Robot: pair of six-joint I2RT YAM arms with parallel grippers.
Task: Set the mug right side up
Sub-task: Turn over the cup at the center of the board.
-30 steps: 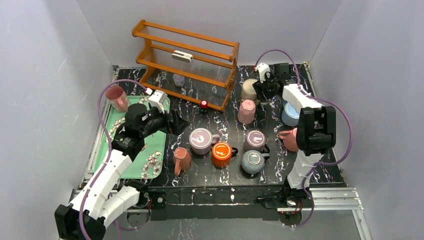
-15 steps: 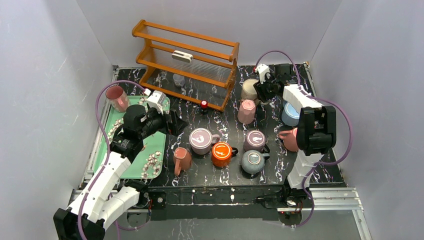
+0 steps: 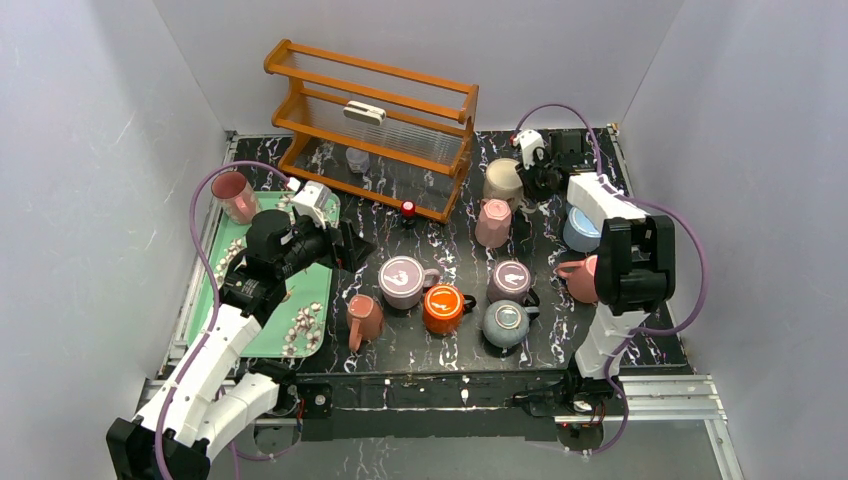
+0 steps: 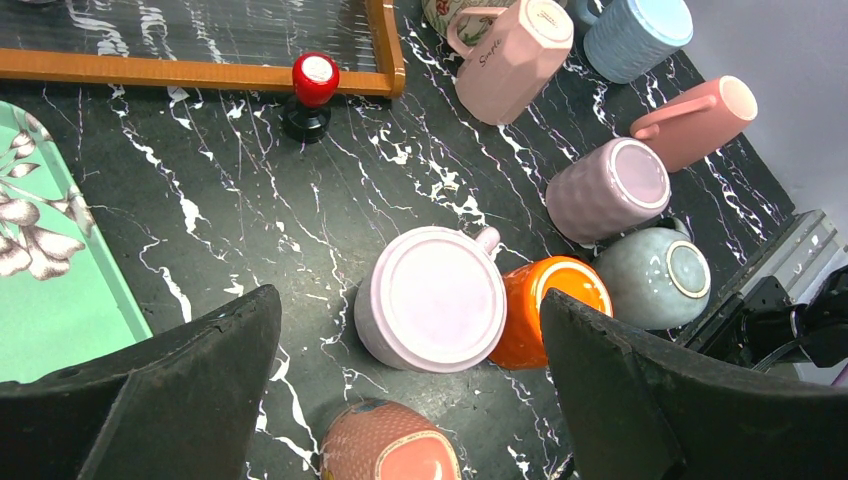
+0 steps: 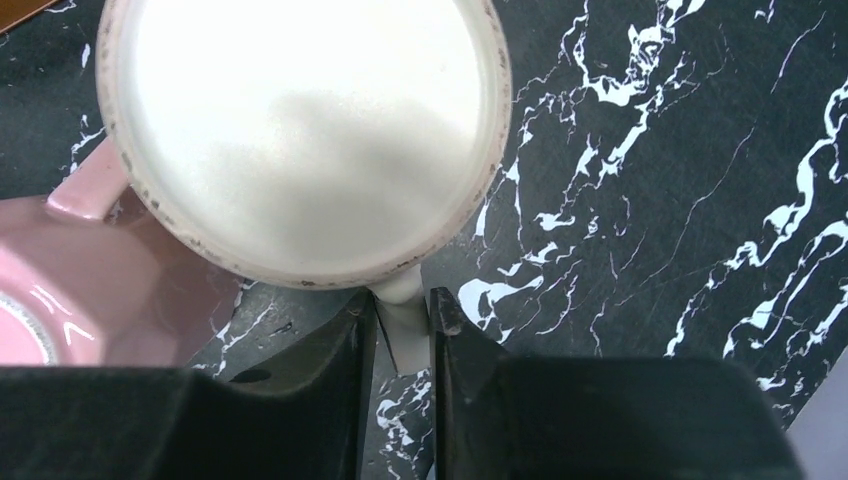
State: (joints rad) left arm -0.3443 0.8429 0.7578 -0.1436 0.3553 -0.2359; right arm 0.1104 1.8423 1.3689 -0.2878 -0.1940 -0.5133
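A cream mug (image 3: 503, 180) stands upside down at the back right of the table, its flat base (image 5: 300, 130) facing up in the right wrist view. My right gripper (image 5: 403, 305) is shut on the mug's handle (image 5: 403, 330), which sits pinched between the two black fingers. From above, that gripper (image 3: 535, 178) lies just right of the mug. My left gripper (image 4: 410, 300) hangs wide open over an upturned lilac mug (image 4: 432, 298), with nothing held. In the top view it (image 3: 350, 245) sits left of the mug cluster.
Around it stand a pink mug (image 3: 492, 222), a blue mug (image 3: 580, 228), a salmon mug (image 3: 578, 278), mauve (image 3: 510, 280), grey (image 3: 505, 323), orange (image 3: 442, 308) and another salmon mug (image 3: 364, 320). A wooden rack (image 3: 370, 125) is at the back, a green tray (image 3: 300, 320) on the left.
The right gripper's jaws have closed onto the cream mug's handle and shifted slightly right. The left arm has barely moved and stays open.
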